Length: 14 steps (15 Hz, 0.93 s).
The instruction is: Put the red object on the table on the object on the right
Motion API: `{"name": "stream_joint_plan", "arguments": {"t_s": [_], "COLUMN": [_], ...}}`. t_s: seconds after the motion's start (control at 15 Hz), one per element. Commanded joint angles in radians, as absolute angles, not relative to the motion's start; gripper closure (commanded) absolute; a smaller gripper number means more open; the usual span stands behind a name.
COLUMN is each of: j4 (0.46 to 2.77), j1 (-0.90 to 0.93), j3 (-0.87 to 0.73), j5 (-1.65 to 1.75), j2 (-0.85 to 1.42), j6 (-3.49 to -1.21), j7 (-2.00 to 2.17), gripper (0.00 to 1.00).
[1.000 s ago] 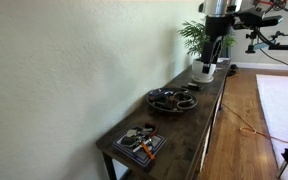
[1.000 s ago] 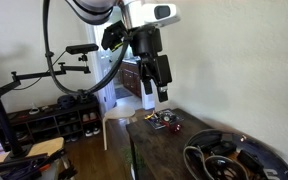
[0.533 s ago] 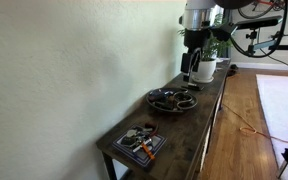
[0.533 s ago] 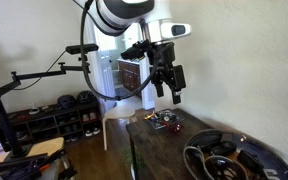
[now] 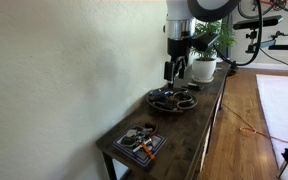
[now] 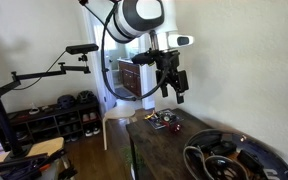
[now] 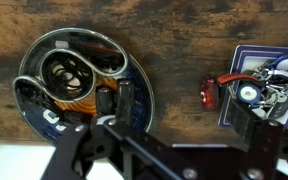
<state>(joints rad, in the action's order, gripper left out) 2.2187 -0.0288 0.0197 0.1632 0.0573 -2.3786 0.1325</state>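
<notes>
A small red object (image 7: 210, 93) lies on the dark wooden table (image 7: 174, 40), touching the left edge of a blue book (image 7: 259, 75) that carries small items. To its left in the wrist view is a round metal platter (image 7: 34, 60) holding dark coiled things. My gripper (image 7: 184, 115) is open and empty, its fingers spread above the bare wood between platter and book. In both exterior views the gripper (image 5: 174, 70) (image 6: 174, 92) hangs between platter (image 5: 154, 97) (image 6: 199, 150) and book, high off the table. The book also shows in both exterior views (image 5: 139, 142) (image 6: 165, 120).
A potted plant in a white pot (image 5: 206, 45) stands at the far end of the narrow table, which runs along a pale wall. Wooden floor and an orange cable lie beside it. A shoe rack (image 6: 54, 120) and a white stool stand beyond the book end.
The arm has travelled a short way towards the wall, and the gripper has come lower. Nothing on the table has moved.
</notes>
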Motion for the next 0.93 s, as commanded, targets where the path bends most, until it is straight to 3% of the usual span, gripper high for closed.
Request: {"name": "stream_joint_plan", "arguments": {"t_s": [0.0,0.87], "j4": [2.216,2.104], "j1": [-0.017,0.018], "j3": [0.007,0.013], "j5": [0.161,0.150], "j2": [0.059,0.230], "j6": [-2.377,-2.421], "j7": [0.131,0.151], "gripper": [0.00,0.00]}}
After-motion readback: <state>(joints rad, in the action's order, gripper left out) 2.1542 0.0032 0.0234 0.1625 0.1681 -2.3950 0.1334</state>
